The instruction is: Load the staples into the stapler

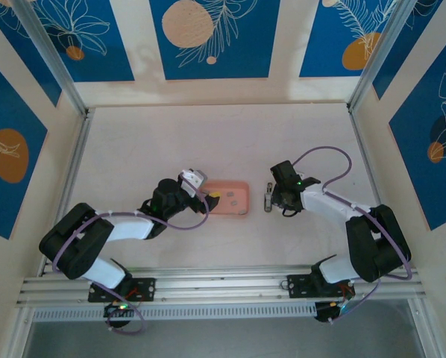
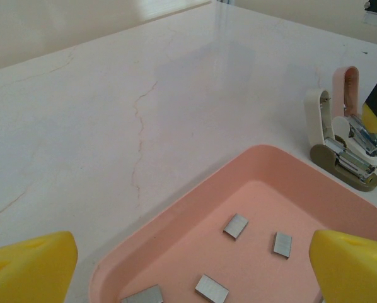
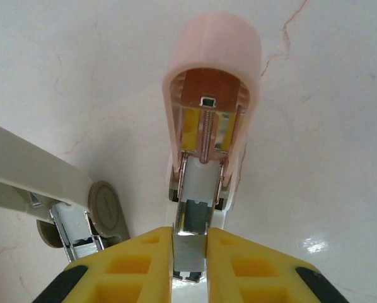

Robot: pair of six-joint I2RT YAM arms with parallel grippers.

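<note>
Pinches the right tool (image 3: 190, 252) tight on a staple strip at the metal rail of the stapler (image 3: 210, 76), lid swung open, just right of the pink tray (image 2: 176, 233). Holds the left tool (image 2: 188, 268) spread wide and empty above the staples (image 2: 236, 226), scattered flat as small grey strips on the tray floor. Could tip or drag the stapler across the bench (image 2: 113, 126) with any twist of that narrow pinch. Could also skid off such thin strips, bend or split one, or drop it short of the rail.
</note>
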